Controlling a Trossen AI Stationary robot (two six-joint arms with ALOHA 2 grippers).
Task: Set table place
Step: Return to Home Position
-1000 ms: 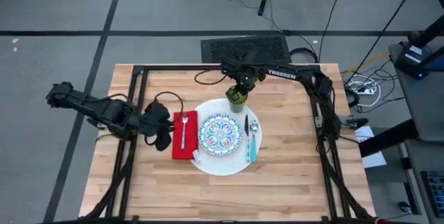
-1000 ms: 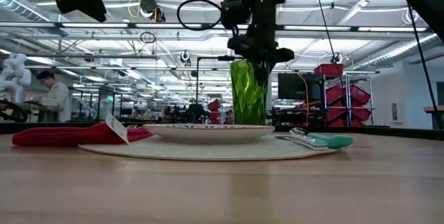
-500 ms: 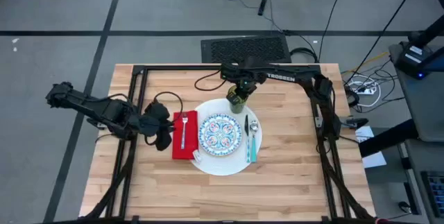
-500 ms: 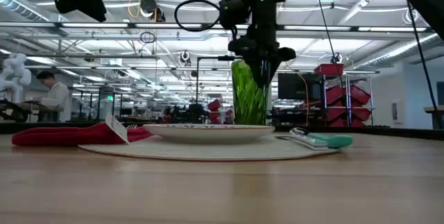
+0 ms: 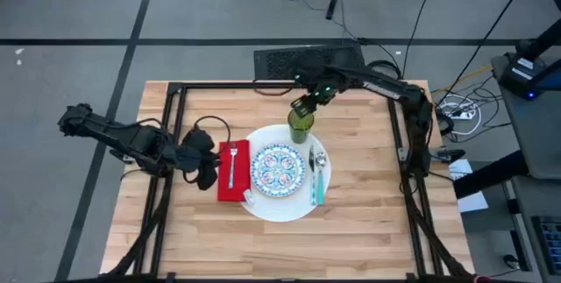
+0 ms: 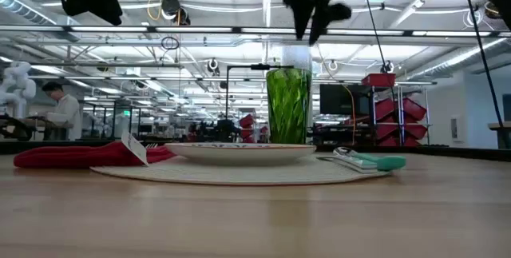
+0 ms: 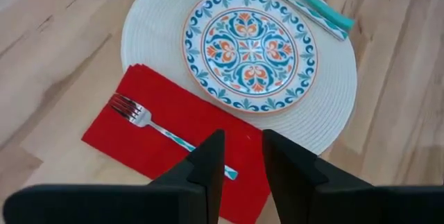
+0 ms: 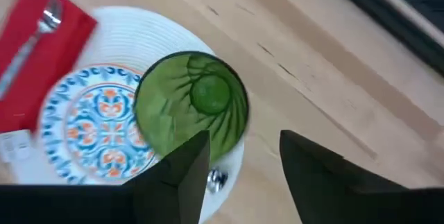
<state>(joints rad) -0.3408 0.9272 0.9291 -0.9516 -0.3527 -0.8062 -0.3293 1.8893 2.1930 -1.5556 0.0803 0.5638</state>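
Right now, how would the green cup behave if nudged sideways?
The green cup stands tall and narrow, so it would probably tip, not slide. Seemingly glass: likely breakable, perhaps slick. The right gripper hangs open above it.

Apart from the name on the right arm, no word, brand, number or sign can be read for certain in any of these views. The likeliest other carrier is the small white tag (image 5: 250, 198) at the corner of the red napkin (image 5: 231, 171) on the bench (image 5: 368, 213). It stands up as a pale slip in the low view and also shows in the right wrist view, but its face is too small and blurred to give a single letter. The upper link of the right arm (image 5: 372, 81) bears pale lettering in the high view, which reads "TROSSEN".
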